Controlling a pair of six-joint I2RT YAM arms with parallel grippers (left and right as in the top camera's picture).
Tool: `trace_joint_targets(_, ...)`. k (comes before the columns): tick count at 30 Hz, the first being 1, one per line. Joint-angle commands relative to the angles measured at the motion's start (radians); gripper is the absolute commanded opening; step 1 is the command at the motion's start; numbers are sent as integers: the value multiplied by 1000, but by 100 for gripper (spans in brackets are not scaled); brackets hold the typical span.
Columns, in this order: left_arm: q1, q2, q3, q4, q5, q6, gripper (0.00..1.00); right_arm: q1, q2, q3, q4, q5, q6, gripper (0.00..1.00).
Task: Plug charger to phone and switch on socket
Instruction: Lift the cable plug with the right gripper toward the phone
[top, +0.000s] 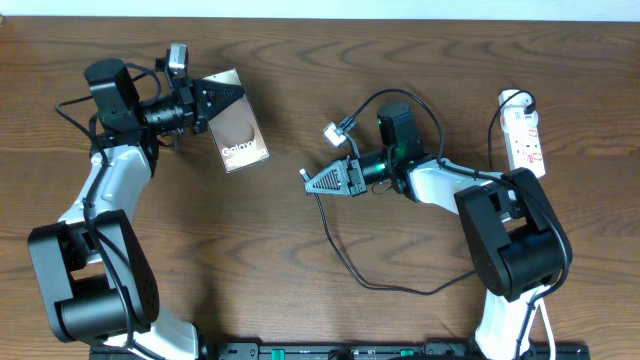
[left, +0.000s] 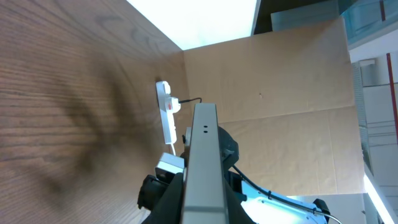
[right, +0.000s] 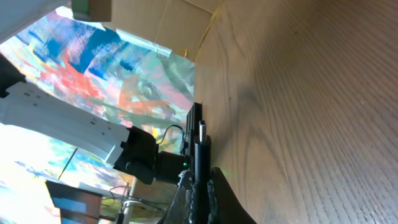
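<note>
Overhead: phone (top: 245, 135) end under left gripper (top: 222, 100) covered; lettering past "Galaxy" unreadable. Left wrist view: phone edge-on, face unseen, bottom cut by frame. Overhead: socket (top: 525, 135), well apart from phone, switch positions too small; charger (top: 400, 289) tip at right gripper (top: 308, 180) indistinct.

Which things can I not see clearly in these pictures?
- socket switches: overhead, too small to read on or off.
- phone port: overhead, too small; left wrist, only its thin edge shows.
- charger tip: overhead, too small, lost against the right end effector.
</note>
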Motion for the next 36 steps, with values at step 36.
trace_joint_targets(36, -11, -19, 13, 479, -123, -381, 8, 40, 7, 2, 900, 38, 713, 1)
